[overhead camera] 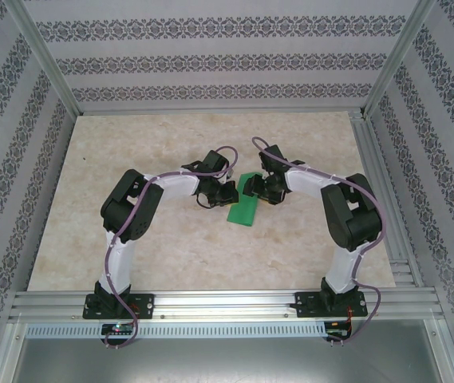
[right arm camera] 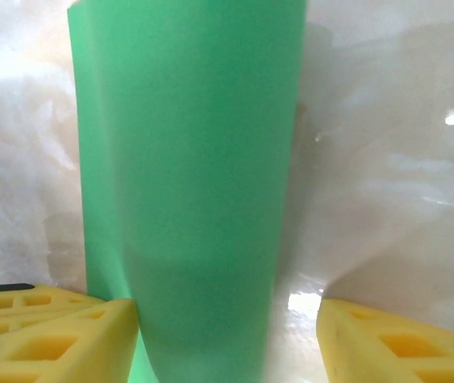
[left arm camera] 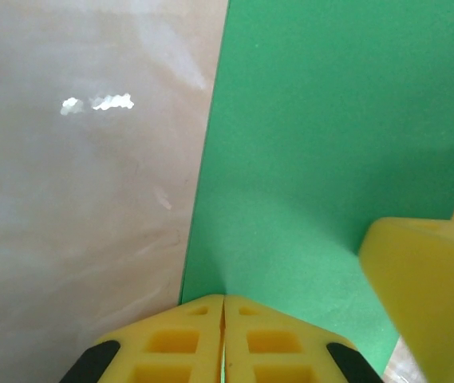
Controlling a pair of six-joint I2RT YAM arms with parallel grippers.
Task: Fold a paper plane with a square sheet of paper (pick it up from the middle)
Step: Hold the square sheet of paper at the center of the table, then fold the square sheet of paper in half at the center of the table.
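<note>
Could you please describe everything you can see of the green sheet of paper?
The sheet of paper is thin, plain, bright green and matte, apparently doubled over into a narrow strip with a soft rounded bend rather than a sharp crease. It lies near the middle of the marbled table. The left claw is shut on one edge; the right claw stands open around it, one finger against the paper.

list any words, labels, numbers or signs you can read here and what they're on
No readable text anywhere.
square sheet of paper: plain green, no print.
table: marbled surface, no marks.
walls: repeating ornament, not letters.
arm bases: any labels there are too small to read.
</note>
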